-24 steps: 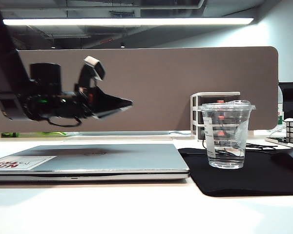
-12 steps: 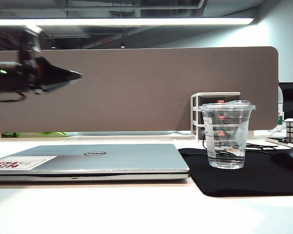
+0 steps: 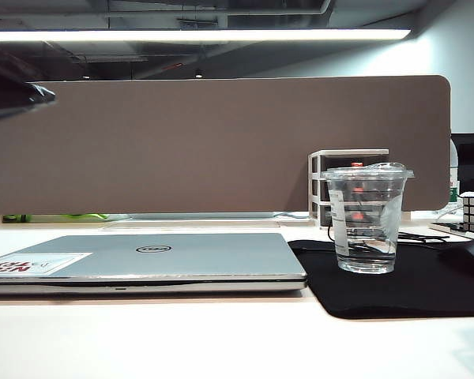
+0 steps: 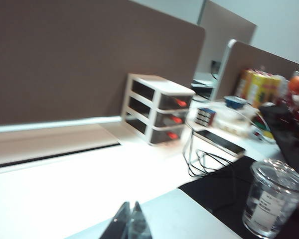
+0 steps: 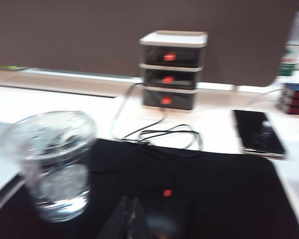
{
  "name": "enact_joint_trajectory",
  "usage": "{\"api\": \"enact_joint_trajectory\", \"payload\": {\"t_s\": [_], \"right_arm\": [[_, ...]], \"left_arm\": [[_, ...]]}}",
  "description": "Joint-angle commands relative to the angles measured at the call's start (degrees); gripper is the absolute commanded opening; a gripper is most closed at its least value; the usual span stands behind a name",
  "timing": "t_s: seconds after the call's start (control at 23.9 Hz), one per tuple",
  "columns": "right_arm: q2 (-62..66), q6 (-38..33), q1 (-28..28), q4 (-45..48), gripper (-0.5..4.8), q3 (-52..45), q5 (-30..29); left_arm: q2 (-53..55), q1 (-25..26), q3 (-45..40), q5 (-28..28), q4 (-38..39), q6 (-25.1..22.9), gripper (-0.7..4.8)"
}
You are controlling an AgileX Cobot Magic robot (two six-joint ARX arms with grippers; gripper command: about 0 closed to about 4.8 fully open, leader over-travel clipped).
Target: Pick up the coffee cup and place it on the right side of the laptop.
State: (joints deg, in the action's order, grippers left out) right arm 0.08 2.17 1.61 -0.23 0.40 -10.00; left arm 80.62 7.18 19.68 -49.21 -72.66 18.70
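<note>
My left gripper point(image 4: 130, 220) hangs high at the far left of the table, its fingers almost shut, above the closed laptop point(image 3: 154, 264). My right gripper point(image 5: 128, 219) sits low over the black mat point(image 3: 403, 288), fingertips together and empty as far as its blurred view shows. The coffee cup point(image 3: 367, 217) stands upright on the mat, just right of the laptop, lid on (a little clear liquid seems to sit at the bottom). I judge the placing done. The risk now lies with my right gripper: the cup is near it, light and tall for its base, so a sideways sweep could tip it toward the laptop or into the loose cable point(image 5: 162, 135) behind.
</note>
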Motion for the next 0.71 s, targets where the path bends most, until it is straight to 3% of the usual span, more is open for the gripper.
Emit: {"api": "enact_joint_trajectory", "payload": {"t_s": [0.04,0.17,0.29,0.42,0.5,0.71], "right_arm": [[-0.04,4.35,0.02,1.88,-0.01,-0.37,4.24],[-0.04,4.57,0.02,1.84,-0.01,-0.37,5.68],[-0.04,5.9,0.02,1.84,-0.01,-0.37,6.93],[-0.11,5.99,0.0,1.77,-0.01,-0.37,10.47],[-0.11,5.99,0.02,1.75,-0.01,-0.37,14.43],[-0.11,5.97,0.02,1.77,-0.01,-0.37,19.08]], "left_arm": [[-8.68,0.13,-7.13,5.95,-0.7,-2.75,-0.05],[-17.73,0.07,-14.49,15.12,-0.68,-2.86,-0.05],[-25.27,0.02,-19.37,20.24,0.42,-4.13,-0.05],[-31.54,0.02,-19.28,23.19,10.34,-5.22,-0.05],[-35.76,0.02,-19.28,28.0,17.51,-5.55,-0.05],[-46.29,0.02,-19.26,34.32,32.5,-13.97,-0.05]]}}
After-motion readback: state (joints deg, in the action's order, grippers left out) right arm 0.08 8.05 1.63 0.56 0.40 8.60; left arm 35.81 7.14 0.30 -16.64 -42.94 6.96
